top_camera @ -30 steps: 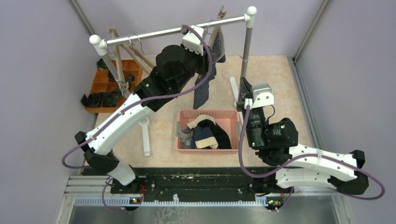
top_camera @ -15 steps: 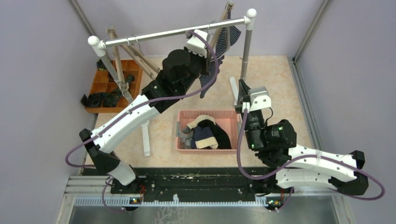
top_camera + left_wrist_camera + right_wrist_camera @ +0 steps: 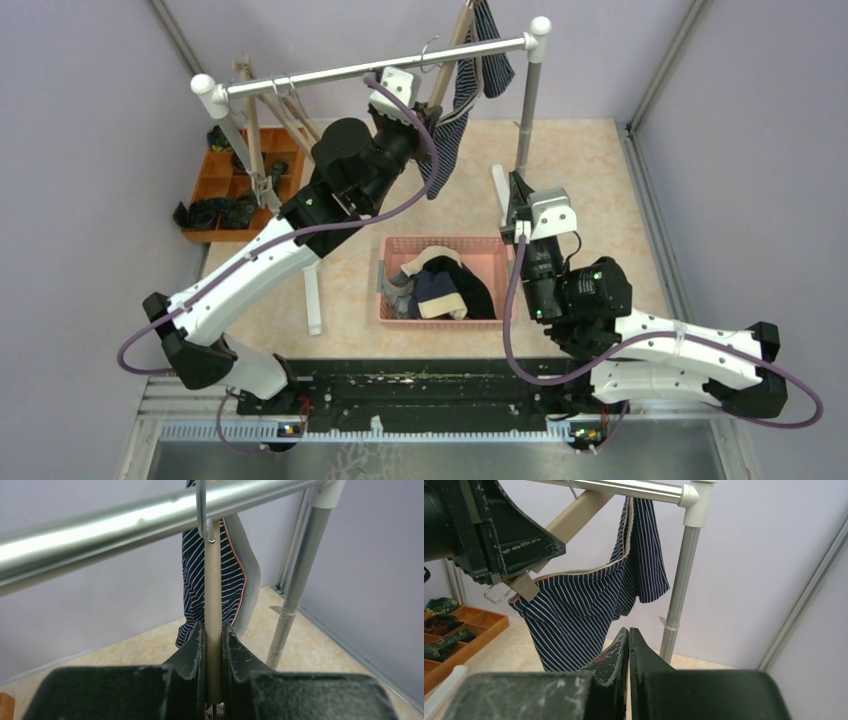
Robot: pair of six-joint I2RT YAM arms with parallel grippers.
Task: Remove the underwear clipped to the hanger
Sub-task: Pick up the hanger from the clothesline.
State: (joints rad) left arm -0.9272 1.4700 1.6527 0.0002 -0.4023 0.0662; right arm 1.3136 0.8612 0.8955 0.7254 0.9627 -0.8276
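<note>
My left gripper (image 3: 213, 639) clamps the beige wooden hanger (image 3: 213, 585); right gripper (image 3: 628, 636) closed, empty. Risk: pulling could unhook it from the silver metal rail (image 3: 100, 526), navy white-striped boxer shorts (image 3: 589, 602) unreleased.

On the silver rail (image 3: 320, 75) with white end caps (image 3: 539, 24): the striped shorts (image 3: 589, 605) are navy with thin white stripes, the waistband (image 3: 250, 587) is grey edged in orange-red, and the hanger (image 3: 213, 595) is pale beige. The basket (image 3: 450, 241) is pink and holds black shorts (image 3: 478, 292) and plain navy shorts (image 3: 432, 285). At 10 o'clock from the basket is an orange tray (image 3: 215, 185) of dark bundles (image 3: 215, 212); the floor (image 3: 590, 170) is mottled beige and the walls (image 3: 90, 150) lilac.
</note>
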